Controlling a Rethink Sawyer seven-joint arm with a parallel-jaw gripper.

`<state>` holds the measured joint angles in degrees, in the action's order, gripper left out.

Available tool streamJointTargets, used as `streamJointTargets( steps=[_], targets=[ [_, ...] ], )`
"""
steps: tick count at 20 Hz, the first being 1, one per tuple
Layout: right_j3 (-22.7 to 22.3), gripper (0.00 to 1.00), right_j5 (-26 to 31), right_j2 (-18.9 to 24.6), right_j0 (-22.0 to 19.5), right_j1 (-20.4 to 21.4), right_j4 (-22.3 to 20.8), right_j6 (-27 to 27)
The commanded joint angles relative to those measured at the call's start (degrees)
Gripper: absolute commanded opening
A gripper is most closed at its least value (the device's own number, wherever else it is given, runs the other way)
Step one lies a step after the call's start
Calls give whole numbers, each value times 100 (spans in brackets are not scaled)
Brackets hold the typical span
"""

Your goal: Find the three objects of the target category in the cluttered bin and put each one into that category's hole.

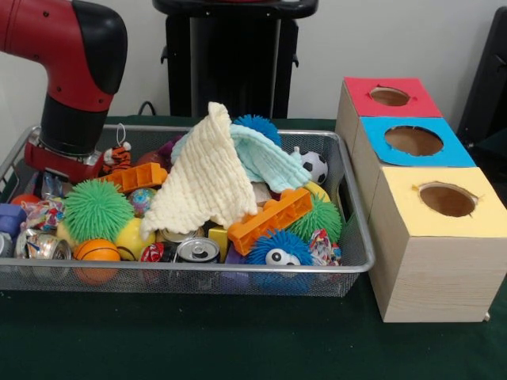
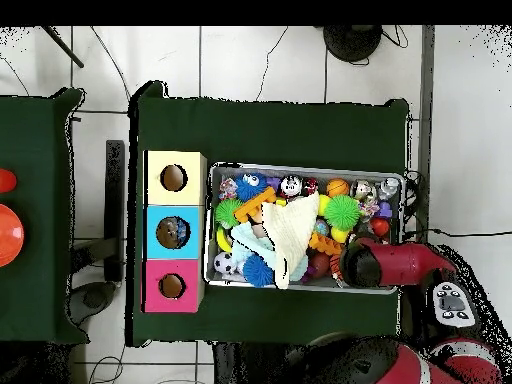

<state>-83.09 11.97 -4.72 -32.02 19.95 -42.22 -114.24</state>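
The arm (image 1: 71, 87) reaches down into the bin's (image 1: 348, 265) corner; its gripper is buried among toys, so its state cannot be told. A cream cloth (image 1: 207, 178) drapes over the pile, hiding much. Spiky balls, orange bricks (image 1: 269, 220) and a can (image 1: 197, 251) crowd around. The box (image 1: 432, 237) with three holes stands beside the bin.

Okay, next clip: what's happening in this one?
The red and black robot arm reaches down into one end of the wire mesh bin, which is packed with toys, balls and cans. A cream cloth is draped over the pile. Beside the bin stand three wooden boxes with red, blue and yellow holed tops.
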Motion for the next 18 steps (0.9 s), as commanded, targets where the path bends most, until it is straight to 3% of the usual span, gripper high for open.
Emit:
streamJointTargets(
  steps=[1, 11, 18],
  targets=[
    [-199, 100, -157, 810, -63, -191, 371, -445],
    [-473, 100, 136, 870, -57, 86, 509, -287],
    [-573, 100, 571, 1294, -378, 377, 701, 164]
  ],
)
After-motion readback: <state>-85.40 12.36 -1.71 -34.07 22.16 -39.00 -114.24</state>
